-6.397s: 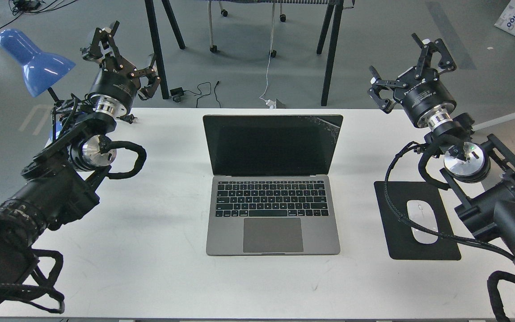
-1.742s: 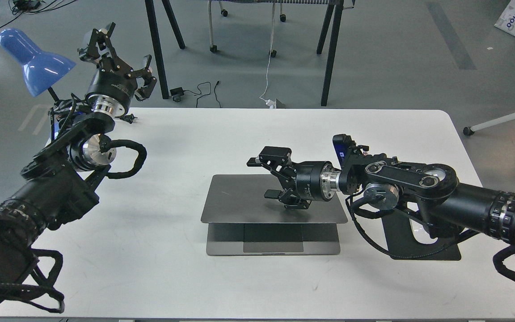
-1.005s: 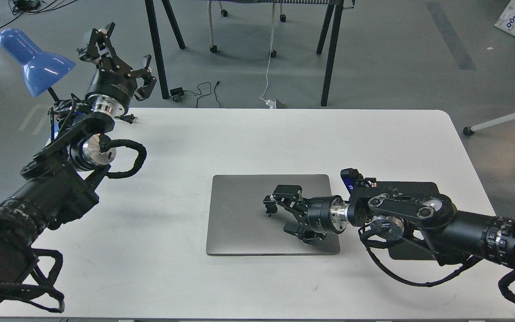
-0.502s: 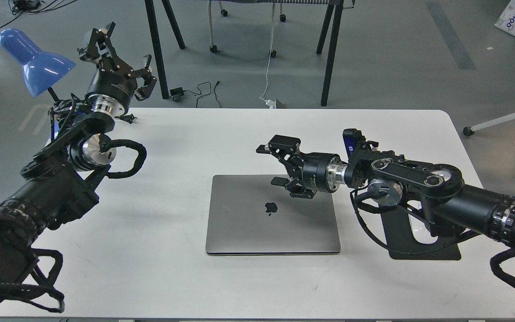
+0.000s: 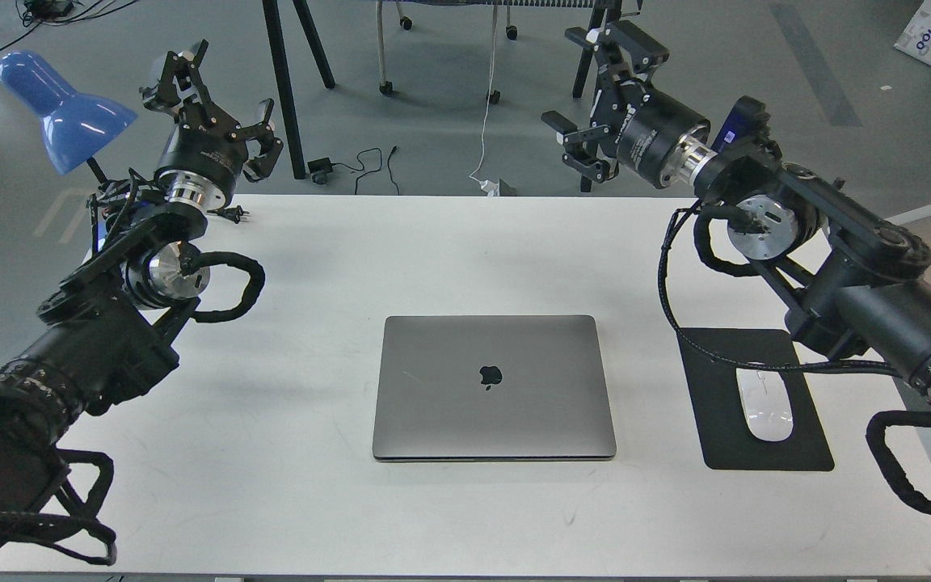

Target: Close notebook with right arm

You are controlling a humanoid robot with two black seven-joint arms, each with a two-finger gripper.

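Looking down from my head view, I lose both arms' bases off the frame edges, and the blue lamp [image 5: 61, 109] shows only its shade and a short length of its stem; the notebook [image 5: 494, 388] lies shut and flat mid-table [image 5: 271, 501], apple logo up, nothing touching it; the black mouse pad [image 5: 716, 440] to its right carries a white mouse [image 5: 764, 401]; my right arm [image 5: 837, 275] reaches up past the table's far edge, right gripper [image 5: 595, 93] raised, fingers spread and holding nothing; my left gripper [image 5: 211, 101] hangs beside the lamp, fingers likewise splayed, empty.
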